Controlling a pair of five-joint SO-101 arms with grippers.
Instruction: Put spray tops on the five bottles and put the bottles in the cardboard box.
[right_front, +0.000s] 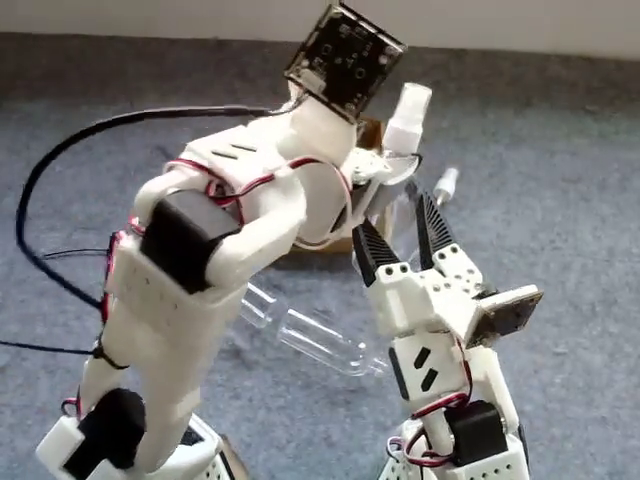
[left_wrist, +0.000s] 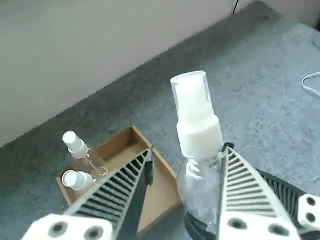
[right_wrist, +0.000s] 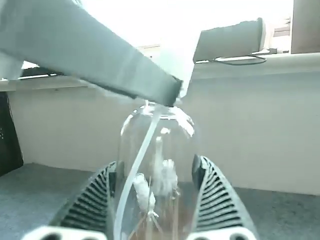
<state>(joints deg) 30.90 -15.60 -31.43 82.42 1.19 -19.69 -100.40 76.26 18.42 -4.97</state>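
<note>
Above the grey carpet of the work surface, the right pincer grips a clear bottle by its lower body and holds it upright. The left pincer hangs over it with its jaws spread wide, one finger just beside the white spray top that sits on the bottle's neck. The capping step appears to be in hand, or close to done, on this bottle: the spray top stands straight and its thin tube runs down inside the clear body, though whether it is pressed fully home cannot be told. On that reading, the next move calls for the left pincer to seat the spray top firmly or draw clear of it, then for the bottle to go to the cardboard box, which lies on the carpet below and beyond the raised bottle. Two capped bottles sit side by side at one end of the box, with room beside them for more, by the look of it. More clear bottles lie on the carpet between the arms; whether they carry tops cannot be made out. A small white piece, probably a loose spray top, rests near the box.
</note>
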